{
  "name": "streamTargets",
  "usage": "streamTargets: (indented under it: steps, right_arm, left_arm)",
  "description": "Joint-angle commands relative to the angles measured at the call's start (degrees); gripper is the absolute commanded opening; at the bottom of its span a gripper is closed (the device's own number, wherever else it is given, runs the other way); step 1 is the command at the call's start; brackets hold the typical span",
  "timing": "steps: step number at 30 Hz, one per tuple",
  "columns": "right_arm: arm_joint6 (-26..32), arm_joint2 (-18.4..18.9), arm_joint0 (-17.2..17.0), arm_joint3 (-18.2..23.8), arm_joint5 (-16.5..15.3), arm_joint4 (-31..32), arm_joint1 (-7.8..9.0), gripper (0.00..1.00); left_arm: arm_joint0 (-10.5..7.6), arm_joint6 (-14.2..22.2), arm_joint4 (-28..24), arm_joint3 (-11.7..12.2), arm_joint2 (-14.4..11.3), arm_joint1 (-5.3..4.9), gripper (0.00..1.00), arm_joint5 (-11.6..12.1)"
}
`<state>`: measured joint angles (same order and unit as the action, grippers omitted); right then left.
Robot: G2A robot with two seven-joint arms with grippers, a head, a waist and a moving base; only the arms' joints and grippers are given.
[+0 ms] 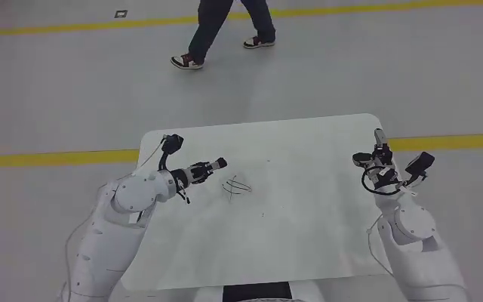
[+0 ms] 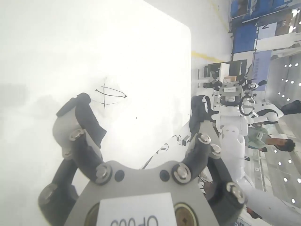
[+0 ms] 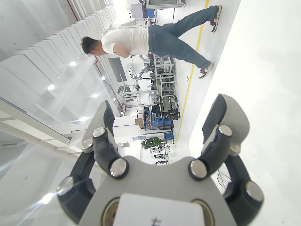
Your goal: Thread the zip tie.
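Zip tie (image 2: 104,93) is lying flat on the white table (image 1: 317,241), a little left of the middle. It is showing as thin black strands, a narrow loop with a straight piece crossing it. Whether that is one tie or two, I cannot tell from here.

The left arm (image 1: 143,192) is stretching in from the table's left edge, angling toward the centre. The right arm (image 1: 411,223) is standing off at the right edge, near the far right corner and well apart from the strands.

The left gripper (image 2: 138,105) is hanging over the table with its jaws spread wide and nothing between them. It is pointing at the zip tie, which is sitting just ahead of the fingertips, near but not touching.

The right gripper (image 3: 162,116) is also holding its jaws wide apart, with nothing between the ribbed pads (image 3: 212,116). It is aiming out past the table's edge toward the open floor.

And a tiny dark speck (image 1: 263,214) is resting on the table, on the near side of the strands and a bit to their right.
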<state>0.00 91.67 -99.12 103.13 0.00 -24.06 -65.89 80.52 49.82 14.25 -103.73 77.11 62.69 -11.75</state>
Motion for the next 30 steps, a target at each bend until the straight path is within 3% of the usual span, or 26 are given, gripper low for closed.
streamTargets:
  steps: [1, 7, 8, 10, 14, 16, 18, 28, 30]
  right_arm:
    - [0.0, 0.0, 0.0, 0.0, 0.0, 0.0, 0.00, 1.00]
    - [0.0, 0.0, 0.0, 0.0, 0.0, 0.0, 0.00, 1.00]
    - [0.0, 0.0, 0.0, 0.0, 0.0, 0.0, 0.00, 1.00]
    - [0.0, 0.0, 0.0, 0.0, 0.0, 0.0, 0.00, 1.00]
    - [0.0, 0.0, 0.0, 0.0, 0.0, 0.0, 0.00, 1.00]
    - [0.0, 0.0, 0.0, 0.0, 0.0, 0.0, 0.00, 1.00]
    - [0.0, 0.0, 0.0, 0.0, 0.0, 0.0, 0.00, 1.00]
    - [0.0, 0.0, 0.0, 0.0, 0.0, 0.0, 0.00, 1.00]
    - [0.0, 0.0, 0.0, 0.0, 0.0, 0.0, 0.00, 1.00]
  left_arm:
    - [0.03, -0.1, -0.2, 0.0, 0.0, 0.01, 1.00, 0.0]
    - [0.03, -0.1, -0.2, 0.0, 0.0, 0.01, 1.00, 0.0]
    - [-0.57, 0.8, 0.6, -0.9, -1.0, 0.00, 1.00, 1.1]
    - [-2.88, 5.3, 3.7, -0.3, -3.4, -0.16, 1.00, 1.0]
    - [-9.21, 11.6, 7.5, 2.4, -9.1, 0.09, 1.00, 0.0]
    - [-12.47, 17.4, 11.9, 4.7, -13.8, 0.25, 1.00, -1.5]
    - [-14.61, 17.2, 13.9, 5.6, -15.9, 0.56, 1.00, -3.6]
    - [-14.71, 16.9, 13.9, 5.5, -16.1, 0.59, 1.00, -3.6]
    - [-15.20, 17.1, 18.2, 5.9, -18.0, 0.50, 1.00, -1.9]
